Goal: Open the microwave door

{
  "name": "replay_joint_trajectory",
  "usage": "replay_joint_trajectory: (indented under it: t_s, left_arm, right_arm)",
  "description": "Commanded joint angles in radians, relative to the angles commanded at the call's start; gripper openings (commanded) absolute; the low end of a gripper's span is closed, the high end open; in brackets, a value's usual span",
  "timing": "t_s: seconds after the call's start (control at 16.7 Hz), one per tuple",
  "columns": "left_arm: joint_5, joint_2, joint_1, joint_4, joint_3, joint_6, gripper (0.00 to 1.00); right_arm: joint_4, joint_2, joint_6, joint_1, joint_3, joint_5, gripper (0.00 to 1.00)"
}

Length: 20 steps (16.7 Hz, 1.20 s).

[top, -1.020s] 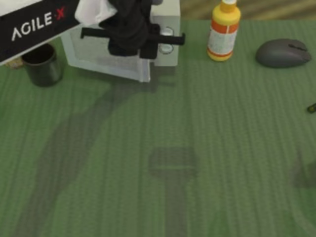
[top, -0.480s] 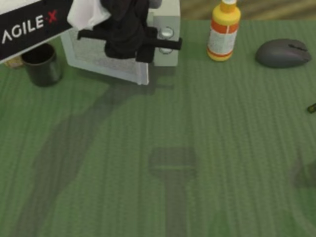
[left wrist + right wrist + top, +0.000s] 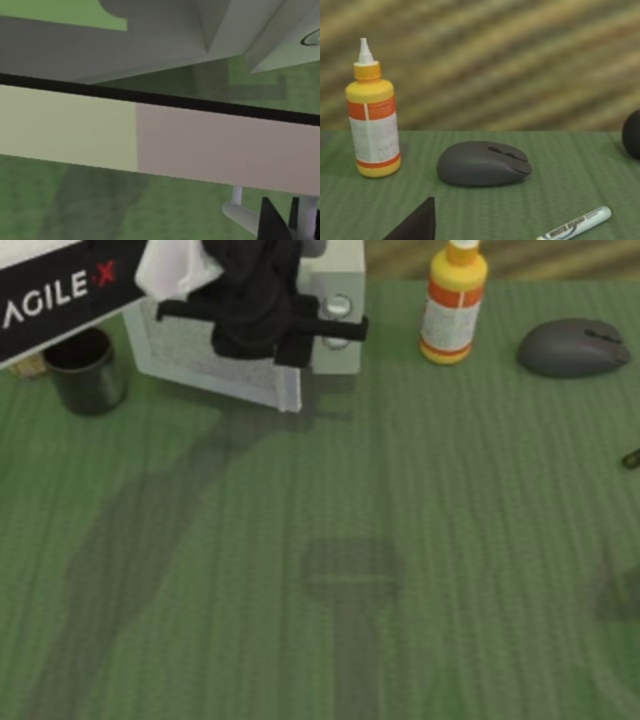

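Note:
The off-white microwave (image 3: 342,275) stands at the table's back left, its two silver knobs (image 3: 338,308) on the front panel. Its door (image 3: 200,358) with the speckled mesh window is ajar, the free edge swung out toward the table's front. My left gripper (image 3: 290,348) reaches down over the microwave's front. In the left wrist view its black fingers (image 3: 272,225) are shut on the door's white bar handle (image 3: 242,216), under the door's edge (image 3: 200,145). The right arm is parked out of the top view; only one finger (image 3: 420,225) shows, with nothing beside it.
A black cup (image 3: 85,370) stands left of the microwave. A yellow squeeze bottle (image 3: 452,305) and a grey computer mouse (image 3: 573,347) sit at the back right. A white marker (image 3: 575,224) lies near the right gripper. Green mat covers the table.
The left arm has shifted a little to the left with the handle, and the door has swung slightly farther out. Between half a second ago and now almost nothing moves.

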Motion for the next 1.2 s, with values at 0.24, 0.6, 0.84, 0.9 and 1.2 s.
replay_joint_trajectory:
  t_s: [0.24,0.6,0.84,0.9,1.2]
  left_arm:
    - [0.0,0.0,0.0,0.0,0.0,0.0,0.0]
    - [0.0,0.0,0.0,0.0,0.0,0.0,0.0]
    - [0.014,-0.012,-0.003,0.008,-0.013,0.011,0.0]
    - [0.022,-0.024,0.002,0.015,-0.032,0.028,0.0]
    - [0.057,-0.076,0.022,0.045,-0.109,0.101,0.0]
  right_arm:
    - [0.0,0.0,0.0,0.0,0.0,0.0,1.0]
    - [0.0,0.0,0.0,0.0,0.0,0.0,1.0]
    - [0.0,0.0,0.0,0.0,0.0,0.0,1.0]
    - [0.0,0.0,0.0,0.0,0.0,0.0,1.0]
    - [0.0,0.0,0.0,0.0,0.0,0.0,1.0]
